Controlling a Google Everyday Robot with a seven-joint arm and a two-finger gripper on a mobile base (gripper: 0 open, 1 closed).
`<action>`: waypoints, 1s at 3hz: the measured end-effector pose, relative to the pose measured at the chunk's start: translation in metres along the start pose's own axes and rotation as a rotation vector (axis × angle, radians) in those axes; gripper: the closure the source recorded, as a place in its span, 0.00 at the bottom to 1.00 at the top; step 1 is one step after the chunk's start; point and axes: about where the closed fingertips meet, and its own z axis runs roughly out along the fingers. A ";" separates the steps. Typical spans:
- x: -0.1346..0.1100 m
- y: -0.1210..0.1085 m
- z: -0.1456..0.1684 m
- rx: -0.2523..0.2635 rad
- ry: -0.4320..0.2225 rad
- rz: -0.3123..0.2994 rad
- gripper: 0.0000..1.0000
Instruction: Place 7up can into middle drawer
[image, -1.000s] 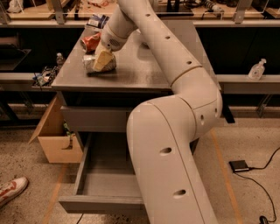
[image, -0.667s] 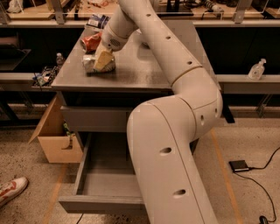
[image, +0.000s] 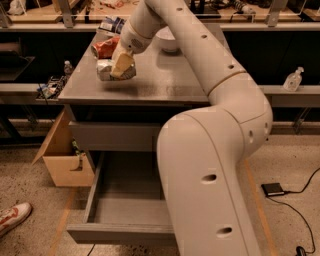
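Observation:
The 7up can (image: 104, 70), silvery-white and dented, is held on its side just above the left of the grey cabinet top (image: 165, 80). My gripper (image: 122, 66) reaches down from the long white arm, and its yellowish fingers (image: 123, 62) are closed around the can's right part. A shadow lies on the top just under the can. The middle drawer (image: 125, 202) is pulled wide open below, with a bare grey inside. My arm's big lower link hides the drawer's right part. An orange-red can (image: 104, 47) lies just behind the 7up can.
A white bowl (image: 167, 41) and a blue-white packet (image: 113, 24) sit at the back of the top. The closed upper drawer front (image: 115, 136) is above the open drawer. A cardboard box (image: 62, 156), a shoe (image: 13, 217) and a black device with a cable (image: 273, 189) are on the floor.

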 end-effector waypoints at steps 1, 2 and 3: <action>-0.005 0.022 -0.045 0.038 -0.005 -0.007 1.00; -0.009 0.058 -0.091 0.072 -0.012 0.019 1.00; 0.001 0.084 -0.079 0.025 0.021 0.026 1.00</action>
